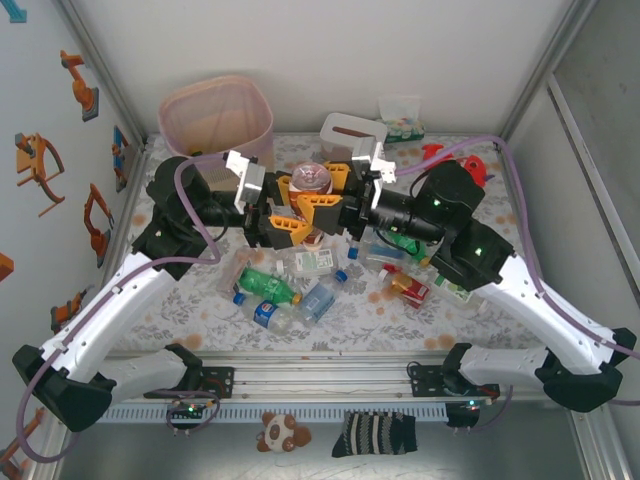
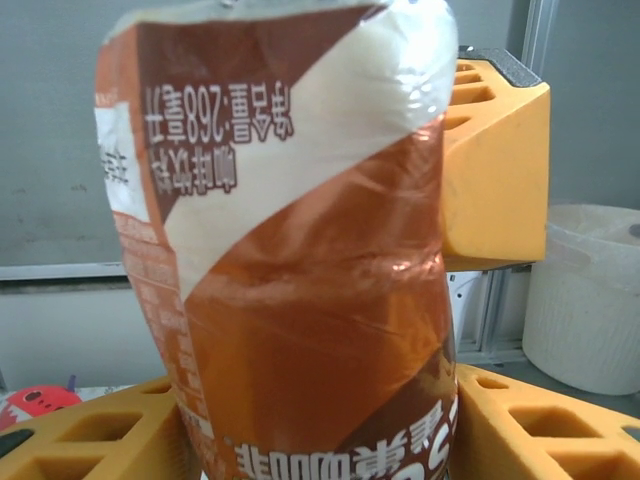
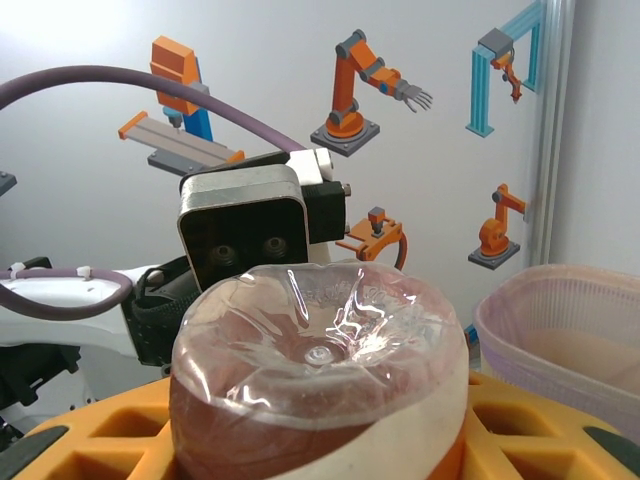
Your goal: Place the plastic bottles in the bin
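A brown-and-white-labelled plastic bottle [image 1: 312,178] hangs upside down in mid-air over the middle of the table, its clear base [image 3: 320,345] facing up. My right gripper [image 1: 328,192] is shut on it from the right, orange fingers [image 3: 520,420] on either side. My left gripper [image 1: 290,205] has the same bottle [image 2: 300,300] between its orange fingers [image 2: 540,420], pressed on both sides. Several more bottles [image 1: 268,285] lie in a heap on the table below. The bin [image 1: 262,105], pink-lined, stands at the back left, and its rim [image 3: 560,310] is just beyond the held bottle.
A white slotted box [image 1: 350,130] stands behind the grippers, with a red plush toy [image 1: 470,165] at the back right. The enclosure walls close in on both sides. A white tub [image 2: 590,300] is seen past the left fingers.
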